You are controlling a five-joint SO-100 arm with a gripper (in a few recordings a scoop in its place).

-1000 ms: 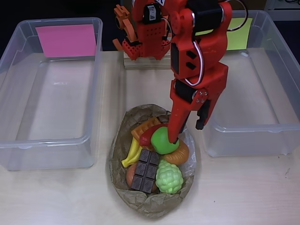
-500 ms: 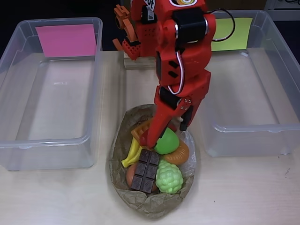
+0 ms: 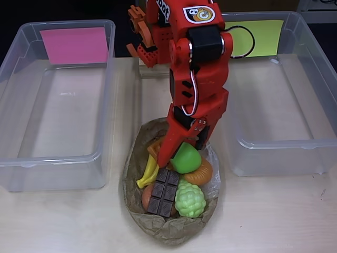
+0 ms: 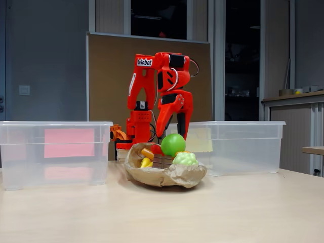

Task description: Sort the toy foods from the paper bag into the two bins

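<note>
The red gripper (image 3: 181, 150) reaches down into the paper bag (image 3: 169, 226), its fingers straddling the green apple (image 3: 187, 158); one finger lies along the apple's left side in the overhead view, the other sits at its upper right, so the jaws are spread around the fruit, though whether they already press on it I cannot tell. In the fixed view the apple (image 4: 173, 144) stands highest in the pile, just below the gripper (image 4: 171, 132). Around the apple lie the croissant (image 3: 198, 174), the pale green grapes (image 3: 189, 199), the chocolate bar (image 3: 164, 193), the yellow bananas (image 3: 148, 173) and an orange waffle (image 3: 154, 148). The bag rests on the pale surface (image 3: 274, 216) between the two bins: the bin with the pink sheet (image 3: 55, 100) to the left, the bin with the yellow-green sheet (image 3: 284, 95) to the right.
</note>
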